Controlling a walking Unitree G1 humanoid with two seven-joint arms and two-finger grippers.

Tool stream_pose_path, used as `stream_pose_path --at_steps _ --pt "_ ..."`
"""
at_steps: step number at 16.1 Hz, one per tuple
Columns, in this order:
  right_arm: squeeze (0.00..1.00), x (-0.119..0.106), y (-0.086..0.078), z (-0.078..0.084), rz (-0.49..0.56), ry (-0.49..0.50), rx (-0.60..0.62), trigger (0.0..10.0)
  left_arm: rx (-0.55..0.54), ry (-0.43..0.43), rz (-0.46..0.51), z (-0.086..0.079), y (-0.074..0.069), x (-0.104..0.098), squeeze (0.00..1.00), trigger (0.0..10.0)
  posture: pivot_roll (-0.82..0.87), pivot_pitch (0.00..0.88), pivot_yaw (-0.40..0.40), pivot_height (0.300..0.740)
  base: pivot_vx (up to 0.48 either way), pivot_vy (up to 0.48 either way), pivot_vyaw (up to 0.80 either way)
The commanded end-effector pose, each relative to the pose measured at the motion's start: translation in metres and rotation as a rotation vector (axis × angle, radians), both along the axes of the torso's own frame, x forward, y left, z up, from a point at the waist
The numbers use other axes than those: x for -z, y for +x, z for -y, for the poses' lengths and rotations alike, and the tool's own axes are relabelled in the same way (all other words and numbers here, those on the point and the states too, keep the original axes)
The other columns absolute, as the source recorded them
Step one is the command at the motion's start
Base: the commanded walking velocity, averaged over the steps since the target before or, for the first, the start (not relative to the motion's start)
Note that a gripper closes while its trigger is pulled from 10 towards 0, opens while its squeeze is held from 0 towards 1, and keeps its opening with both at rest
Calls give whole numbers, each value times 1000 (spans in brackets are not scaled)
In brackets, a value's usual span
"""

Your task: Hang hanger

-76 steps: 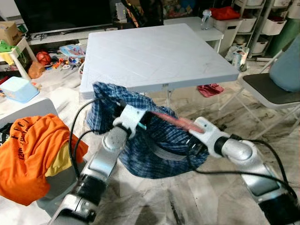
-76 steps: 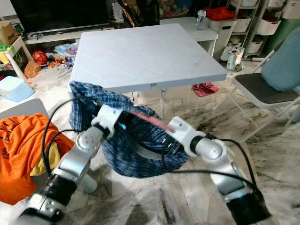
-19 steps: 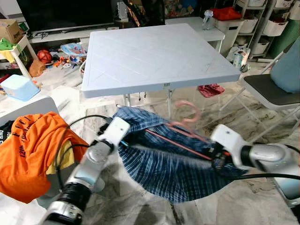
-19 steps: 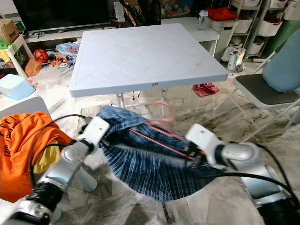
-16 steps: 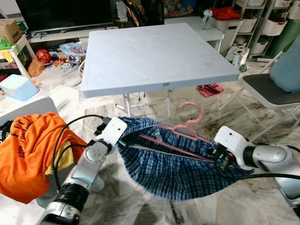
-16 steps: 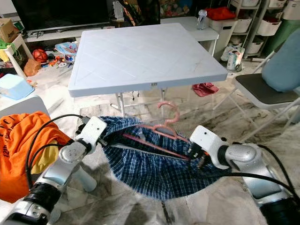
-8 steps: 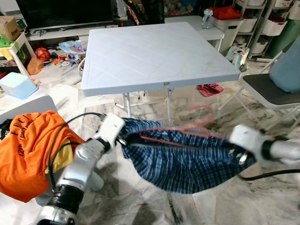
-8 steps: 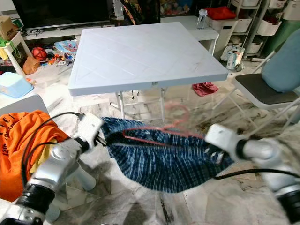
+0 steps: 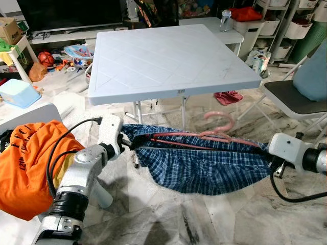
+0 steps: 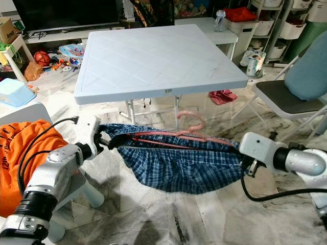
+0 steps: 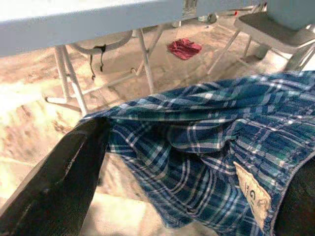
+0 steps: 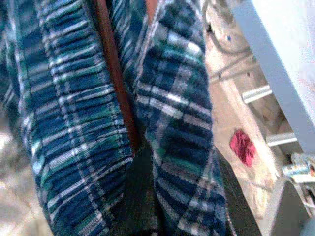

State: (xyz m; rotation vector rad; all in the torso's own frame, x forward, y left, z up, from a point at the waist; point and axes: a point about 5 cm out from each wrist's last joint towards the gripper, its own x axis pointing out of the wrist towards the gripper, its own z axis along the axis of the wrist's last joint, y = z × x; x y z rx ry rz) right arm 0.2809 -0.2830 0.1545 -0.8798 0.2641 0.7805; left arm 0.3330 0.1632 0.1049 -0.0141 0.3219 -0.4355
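A blue plaid garment (image 9: 204, 166) hangs stretched between my two grippers, low in front of the table. A pink hanger (image 9: 204, 137) lies inside its top edge, and the hanger's hook (image 9: 219, 120) sticks up above the cloth. My left gripper (image 9: 125, 144) is open at the garment's left end. In the left wrist view a black finger (image 11: 54, 182) lies against the plaid cloth (image 11: 206, 147). My right gripper (image 9: 266, 159) is shut on the right end. In the right wrist view the hanger's bar (image 12: 115, 78) runs between folds of plaid.
The white folding table (image 9: 168, 56) stands just behind the garment. An orange shirt (image 9: 25, 158) is heaped on a white stool at my left. A folding chair (image 9: 294, 97) is at the right. A red cloth (image 9: 229, 97) lies on the marble floor, and toys are at the back left.
My grippers have drawn apart, left one leftward and right one rightward. The garment went from a sagging pouch to a taut, flatter band, and the hanger now lies level.
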Motion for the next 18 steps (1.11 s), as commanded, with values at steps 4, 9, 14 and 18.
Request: stream_pose_path --at_steps 4,9,14,18 --pt "0 -27 1 3 80 141 -27 10000 -73 -103 -116 -15 -4 12 0 10000 -161 0 31 740 0 0 0" --pt "0 -46 -8 4 -16 253 -91 10000 -79 -224 -190 -10 -5 17 0 10000 -174 0 35 740 0 0 0" --pt "0 -54 -16 1 -131 253 -165 10000 -108 -320 -235 -10 -6 20 0 10000 -178 0 30 740 0 0 0" --pt "0 -56 -16 -10 -178 317 -202 10000 -102 -332 -249 -4 -7 22 0 10000 -180 0 28 740 0 0 0"
